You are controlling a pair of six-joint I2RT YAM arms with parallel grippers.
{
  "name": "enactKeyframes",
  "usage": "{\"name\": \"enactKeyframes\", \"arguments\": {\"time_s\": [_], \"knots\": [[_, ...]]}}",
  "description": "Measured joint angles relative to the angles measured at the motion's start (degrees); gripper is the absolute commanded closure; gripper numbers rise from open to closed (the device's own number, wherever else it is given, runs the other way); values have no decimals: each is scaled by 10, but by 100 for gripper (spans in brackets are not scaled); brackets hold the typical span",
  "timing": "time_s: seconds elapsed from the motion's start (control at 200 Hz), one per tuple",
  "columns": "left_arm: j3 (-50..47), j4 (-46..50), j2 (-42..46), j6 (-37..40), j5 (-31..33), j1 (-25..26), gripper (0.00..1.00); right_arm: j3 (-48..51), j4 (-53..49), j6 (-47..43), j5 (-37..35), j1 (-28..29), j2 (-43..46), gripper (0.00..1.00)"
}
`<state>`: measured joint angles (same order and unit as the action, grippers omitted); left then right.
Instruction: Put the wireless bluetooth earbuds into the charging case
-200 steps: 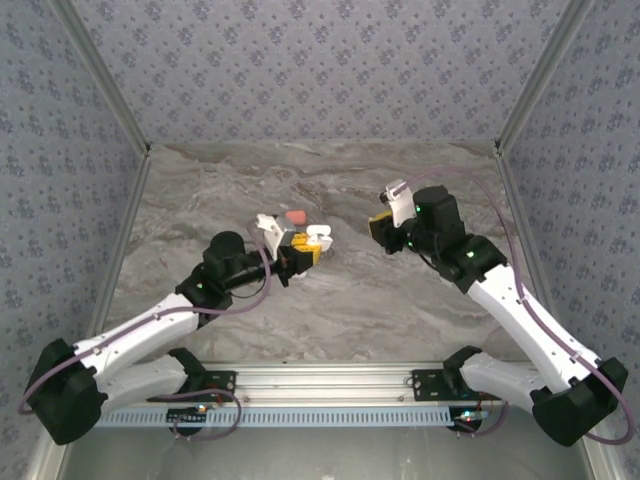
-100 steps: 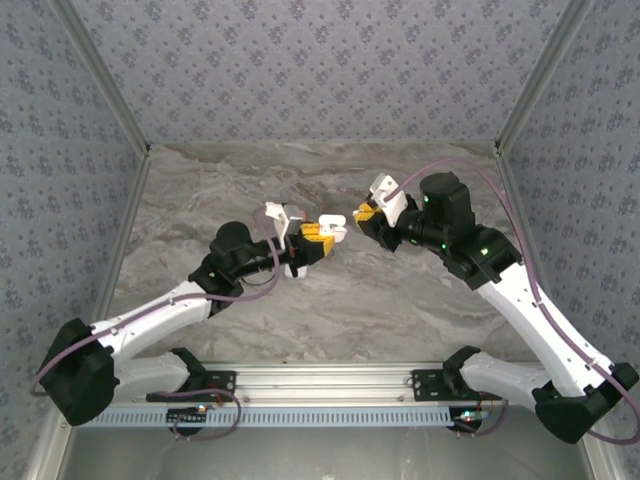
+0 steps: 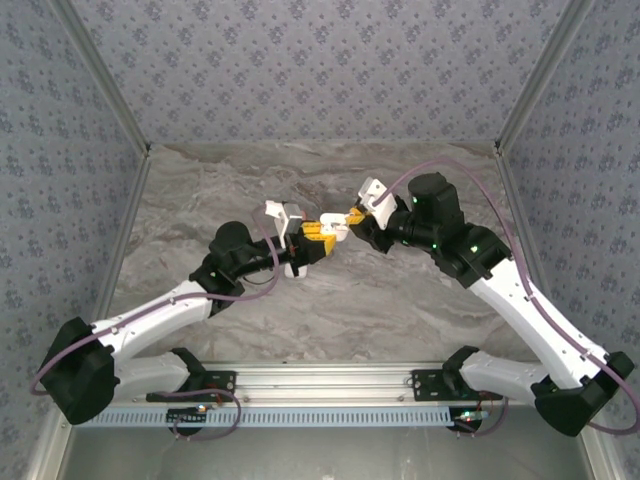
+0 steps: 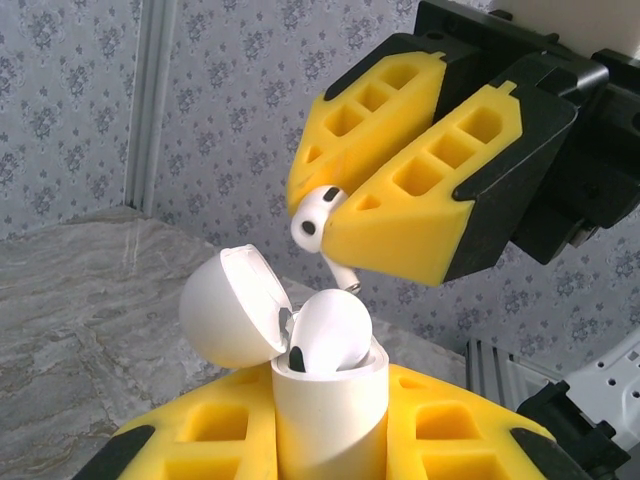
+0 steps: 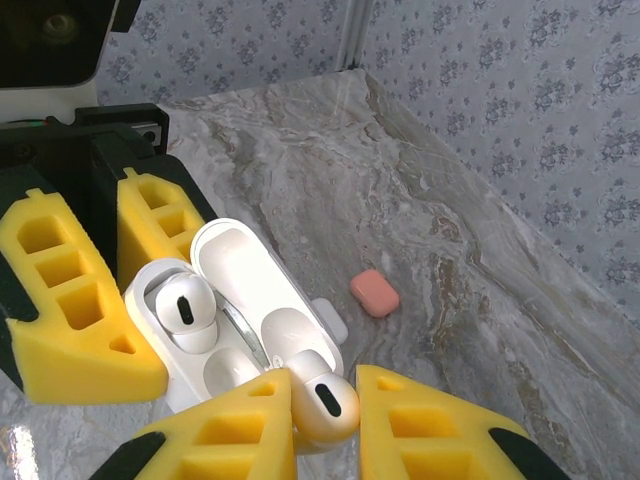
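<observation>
A white charging case (image 4: 330, 420) stands upright between the yellow fingers of my left gripper (image 4: 330, 445), which is shut on it. Its lid (image 4: 228, 305) is hinged open and one white earbud (image 4: 332, 330) sits in a socket. My right gripper (image 5: 325, 420) is shut on a second white earbud (image 5: 325, 403), held stem-down just above the case's empty socket (image 5: 232, 368). In the top view the left gripper (image 3: 318, 238) and the right gripper (image 3: 348, 218) meet tip to tip above the table's middle.
A closed coral case (image 5: 374, 293) lies on the grey marble table (image 5: 480, 200) beyond the open lid. A small white case (image 5: 333, 322) peeks out beside the lid. Patterned walls (image 3: 320, 70) enclose the table on three sides.
My right gripper has swung left with its earbud until it hangs right over the open case. My left gripper moved up and right with the case a second ago, then held still.
</observation>
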<state>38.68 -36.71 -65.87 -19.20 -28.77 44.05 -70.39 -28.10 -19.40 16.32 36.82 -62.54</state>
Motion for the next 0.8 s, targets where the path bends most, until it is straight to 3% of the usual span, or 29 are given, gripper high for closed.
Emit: {"name": "enactKeyframes", "arguments": {"time_s": [0.8], "knots": [[1, -9, -5, -15, -2, 2, 100, 6, 2, -14, 10, 8, -9, 80]]}}
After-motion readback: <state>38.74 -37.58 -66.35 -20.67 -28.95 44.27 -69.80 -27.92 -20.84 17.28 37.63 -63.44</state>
